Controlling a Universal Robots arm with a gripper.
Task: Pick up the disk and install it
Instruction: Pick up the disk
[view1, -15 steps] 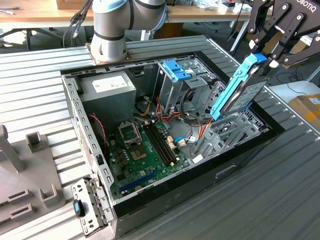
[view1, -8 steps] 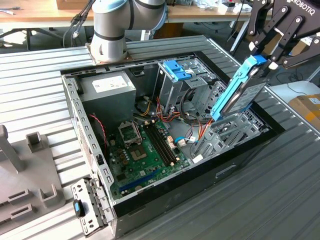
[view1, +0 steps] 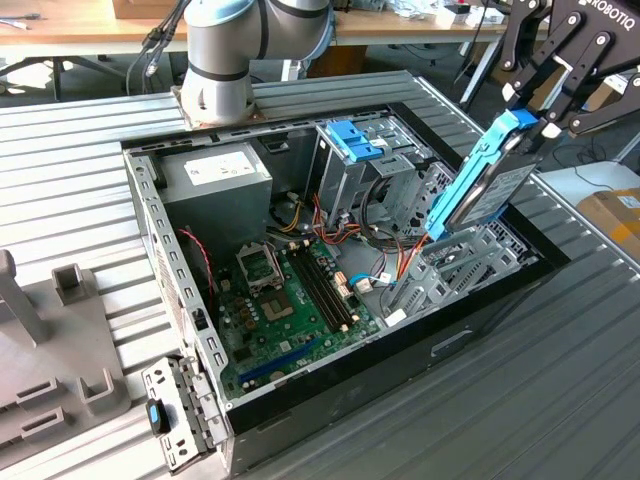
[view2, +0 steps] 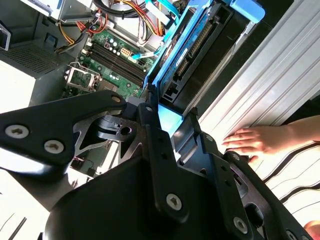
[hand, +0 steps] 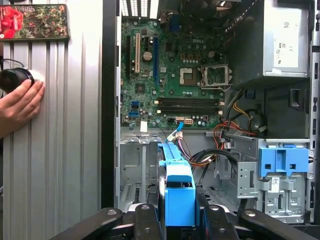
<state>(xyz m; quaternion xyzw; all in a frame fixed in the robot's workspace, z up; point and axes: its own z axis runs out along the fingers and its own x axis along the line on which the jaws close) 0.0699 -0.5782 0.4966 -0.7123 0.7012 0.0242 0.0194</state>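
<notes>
Your claw (view1: 532, 118) is squeezed tight on the disk (view1: 488, 182). The disk is flat and black with a bright blue frame. It hangs tilted over the open computer case (view1: 400, 352), at the exterior view's right. The case lies on a grey ribbed table (view1: 560, 400). A person's hand (hand: 20, 105) rests on that table.
</notes>
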